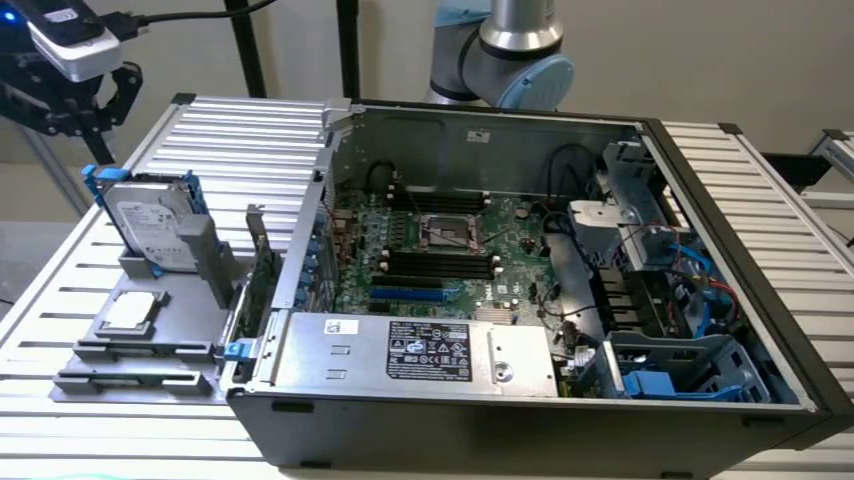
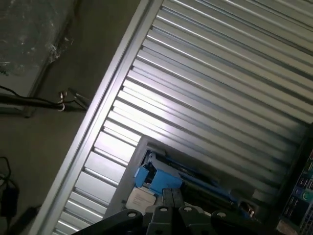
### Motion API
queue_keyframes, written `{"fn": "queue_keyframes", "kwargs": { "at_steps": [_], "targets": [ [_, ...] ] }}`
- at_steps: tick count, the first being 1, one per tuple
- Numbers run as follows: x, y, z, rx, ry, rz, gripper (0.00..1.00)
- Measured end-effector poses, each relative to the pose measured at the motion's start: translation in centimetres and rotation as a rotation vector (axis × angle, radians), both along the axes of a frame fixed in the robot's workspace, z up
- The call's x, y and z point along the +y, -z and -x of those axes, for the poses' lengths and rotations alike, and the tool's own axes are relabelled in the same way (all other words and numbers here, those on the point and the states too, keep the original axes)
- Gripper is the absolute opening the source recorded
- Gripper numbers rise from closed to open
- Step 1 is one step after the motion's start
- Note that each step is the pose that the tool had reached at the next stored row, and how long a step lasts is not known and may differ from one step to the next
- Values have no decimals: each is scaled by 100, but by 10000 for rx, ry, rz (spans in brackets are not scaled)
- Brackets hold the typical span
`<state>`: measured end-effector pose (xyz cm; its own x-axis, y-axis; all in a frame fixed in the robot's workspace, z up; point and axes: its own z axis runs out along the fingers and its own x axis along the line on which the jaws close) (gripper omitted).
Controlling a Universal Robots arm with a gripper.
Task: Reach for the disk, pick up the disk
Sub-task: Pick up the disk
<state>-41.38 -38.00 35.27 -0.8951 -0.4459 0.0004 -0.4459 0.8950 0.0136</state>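
The disk [image 1: 150,228] is a silver hard drive with a white label in a blue caddy. It stands upright in a grey holder [image 1: 180,265] on the exterior view's left, beside the open computer case. My gripper [image 1: 74,128] hangs above and slightly behind the disk, very close to it, and points down. In the wrist view the caddy's blue top edge [image 2: 157,177] lies just beyond my gripper [image 2: 172,197]. The two dark fingers sit side by side with nothing between them, so the gripper looks shut and empty.
A small square silver chip [image 1: 130,312] lies on a grey tray in front of the holder. The open computer case [image 1: 747,260] fills the middle, with a grey labelled box [image 1: 427,350] inside. A slatted metal table [image 1: 240,130] carries everything; its edge [image 2: 105,98] borders floor with cables.
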Motion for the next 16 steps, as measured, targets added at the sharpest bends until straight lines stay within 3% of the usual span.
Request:
{"fn": "queue_keyframes", "kwargs": {
  "at_steps": [16],
  "targets": [
    [0, 0, 0, 1, -2911, -8, 11]
  ]
}}
